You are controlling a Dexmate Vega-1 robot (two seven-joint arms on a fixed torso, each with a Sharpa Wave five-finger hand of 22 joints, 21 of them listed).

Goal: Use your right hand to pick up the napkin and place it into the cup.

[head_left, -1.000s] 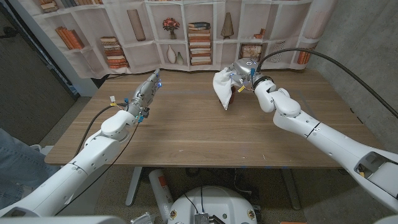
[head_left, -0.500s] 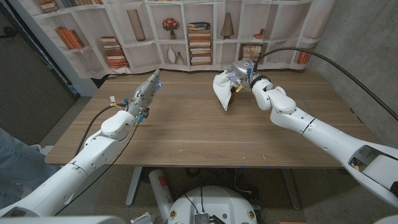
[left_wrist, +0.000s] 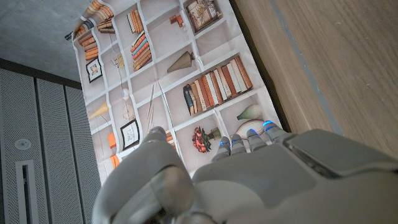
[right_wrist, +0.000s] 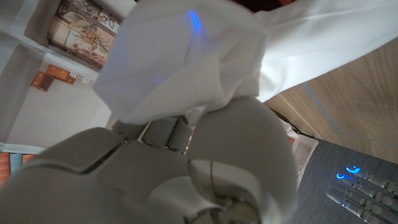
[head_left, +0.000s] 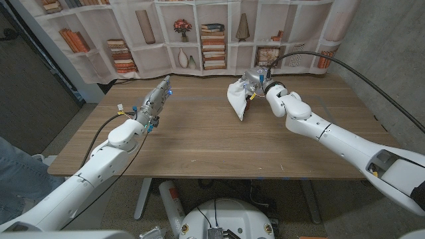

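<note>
The napkin (head_left: 236, 98) hung bunched from the right hand (head_left: 255, 81), which gripped it above the far side of the surface (head_left: 199, 143). The left hand (head_left: 156, 98) waited with fingers extended, holding nothing. Carrying seemed underway; next, lowering the napkin and letting go; the cup I could not make out.

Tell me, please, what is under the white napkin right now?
The napkin hangs from the right robot hand, its lower tip near the wooden table. Whether it touches, or hides a cup, cannot be seen.
</note>
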